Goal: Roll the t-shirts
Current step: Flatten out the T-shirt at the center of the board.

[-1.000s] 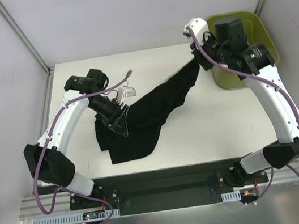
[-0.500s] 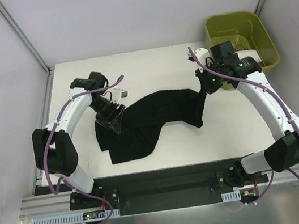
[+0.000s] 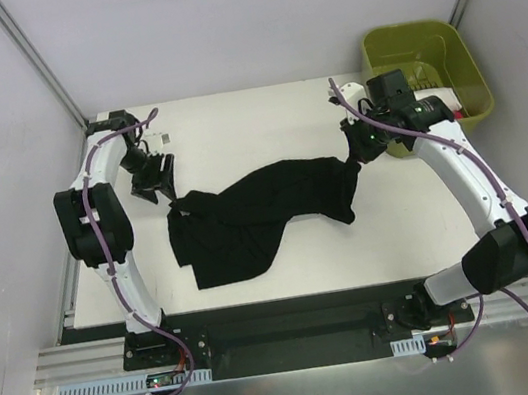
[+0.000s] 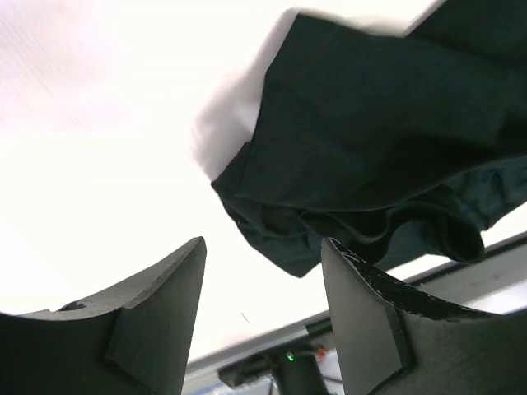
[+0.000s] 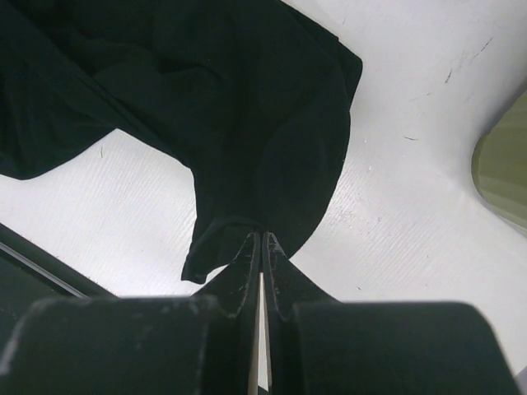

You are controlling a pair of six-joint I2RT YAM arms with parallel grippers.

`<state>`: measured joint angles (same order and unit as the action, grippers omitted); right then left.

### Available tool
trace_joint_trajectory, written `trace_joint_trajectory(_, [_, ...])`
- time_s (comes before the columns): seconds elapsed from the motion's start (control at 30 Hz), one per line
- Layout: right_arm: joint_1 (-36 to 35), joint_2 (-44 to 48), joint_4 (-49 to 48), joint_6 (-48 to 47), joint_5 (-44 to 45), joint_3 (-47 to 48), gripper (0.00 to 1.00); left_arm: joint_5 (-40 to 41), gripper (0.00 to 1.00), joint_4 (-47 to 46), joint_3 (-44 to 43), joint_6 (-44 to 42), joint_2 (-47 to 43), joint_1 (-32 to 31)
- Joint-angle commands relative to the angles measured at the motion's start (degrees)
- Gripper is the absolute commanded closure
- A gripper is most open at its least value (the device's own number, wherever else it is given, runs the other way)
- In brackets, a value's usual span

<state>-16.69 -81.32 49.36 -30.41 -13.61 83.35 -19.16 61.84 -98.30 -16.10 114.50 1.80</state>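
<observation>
A black t-shirt [image 3: 257, 214] lies crumpled across the middle of the white table, stretched from lower left to upper right. My right gripper [image 3: 353, 157] is shut on the shirt's right edge; in the right wrist view its fingertips [image 5: 262, 239] pinch the black cloth [image 5: 230, 107]. My left gripper [image 3: 156, 180] is open and empty, up and to the left of the shirt, apart from it. In the left wrist view the open gripper [image 4: 262, 271] points toward a bunched corner of the shirt [image 4: 370, 164]. No logo or label shows.
An olive-green plastic bin [image 3: 423, 54] stands at the back right corner, just behind the right arm; its edge shows in the right wrist view [image 5: 502, 156]. Metal frame posts rise at the back left and back right. The table's left edge is near the left gripper.
My left gripper has moved down and to the left. My right gripper has brought the shirt's right end lower, but still holds it above the table.
</observation>
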Motion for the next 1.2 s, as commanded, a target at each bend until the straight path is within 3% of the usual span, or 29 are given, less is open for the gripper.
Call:
trace_joint_trajectory(0.0, [0.2, -0.9, -0.6, 1.1, -0.9, 2.7, 0.99, -1.9, 0.43, 4.7, -0.9, 4.7, 2.3, 0.1])
trace_joint_trajectory(0.47, [0.3, -3.7, -0.4, 0.9, 0.9, 5.3, 0.99, -1.7, 0.54, 4.7, -5.6, 4.8, 8.8, 1.3])
trace_joint_trajectory(0.8, [0.2, -4.5, -0.1, 0.6, 1.5, 5.7, 0.99, -3.3, 0.69, 4.7, -8.1, 5.2, 11.2, 1.4])
trace_joint_trajectory(0.9, [0.2, -5.0, -0.3, 0.7, 1.5, 5.9, 1.00, -3.6, 0.76, 4.7, -8.5, 5.1, 11.2, 1.6])
trace_joint_trajectory(1.07, [0.1, -5.9, -0.7, 0.7, 1.8, 6.6, 0.99, -4.7, 1.00, 5.0, -10.1, 4.2, 10.5, 2.0])
trace_joint_trajectory(1.17, [0.1, -6.5, -1.7, 0.8, 3.9, 7.4, 0.99, -5.3, 1.00, 6.1, -11.9, 3.7, 8.8, 2.2])
